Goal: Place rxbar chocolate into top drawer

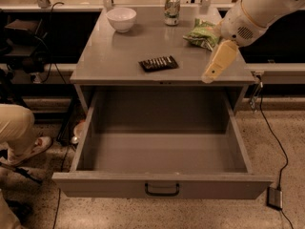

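The rxbar chocolate (158, 63), a flat dark wrapper with pale lettering, lies on the grey table top (109, 61) near its front edge, just above the drawer. The top drawer (95, 185) is pulled fully out and its inside shows nothing in it; its dark handle (162, 190) is centred on the front panel. My gripper (209, 76) hangs from the white arm at the upper right. It points down and to the left over the table's front right corner, right of the bar and apart from it. It holds nothing that I can see.
A white bowl (121, 19), a can (172, 8) and a green chip bag (202, 34) stand at the back of the table top. A person's leg and shoe (19, 132) are on the floor at the left. A cable and small box (275, 198) lie at the right.
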### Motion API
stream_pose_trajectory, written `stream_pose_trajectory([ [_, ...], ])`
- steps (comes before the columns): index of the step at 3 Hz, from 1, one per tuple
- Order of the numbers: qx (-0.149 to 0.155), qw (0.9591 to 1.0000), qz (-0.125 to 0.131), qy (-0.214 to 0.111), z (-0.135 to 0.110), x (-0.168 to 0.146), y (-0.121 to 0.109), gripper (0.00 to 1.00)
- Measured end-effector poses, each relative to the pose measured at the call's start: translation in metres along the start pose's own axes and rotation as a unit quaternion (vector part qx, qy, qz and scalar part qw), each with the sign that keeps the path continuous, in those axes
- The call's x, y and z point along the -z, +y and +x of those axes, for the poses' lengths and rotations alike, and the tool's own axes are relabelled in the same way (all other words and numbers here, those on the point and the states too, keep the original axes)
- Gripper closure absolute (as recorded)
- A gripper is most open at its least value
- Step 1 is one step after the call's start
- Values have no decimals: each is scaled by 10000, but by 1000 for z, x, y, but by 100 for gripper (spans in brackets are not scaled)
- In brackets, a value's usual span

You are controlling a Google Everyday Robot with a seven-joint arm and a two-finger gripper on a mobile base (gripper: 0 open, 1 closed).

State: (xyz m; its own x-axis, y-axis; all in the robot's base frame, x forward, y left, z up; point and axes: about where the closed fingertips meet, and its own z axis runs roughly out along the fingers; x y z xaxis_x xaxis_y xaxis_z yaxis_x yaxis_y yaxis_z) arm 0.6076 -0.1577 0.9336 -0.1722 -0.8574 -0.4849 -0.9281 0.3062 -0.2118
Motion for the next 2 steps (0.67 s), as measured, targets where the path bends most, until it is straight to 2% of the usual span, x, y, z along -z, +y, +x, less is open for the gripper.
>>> stream_pose_trajectory([
  [1,-83,9996,-94,-265,-1,-7,3,0],
  [2,298,9964,-162,-778,-33,-33,-15,0],
])
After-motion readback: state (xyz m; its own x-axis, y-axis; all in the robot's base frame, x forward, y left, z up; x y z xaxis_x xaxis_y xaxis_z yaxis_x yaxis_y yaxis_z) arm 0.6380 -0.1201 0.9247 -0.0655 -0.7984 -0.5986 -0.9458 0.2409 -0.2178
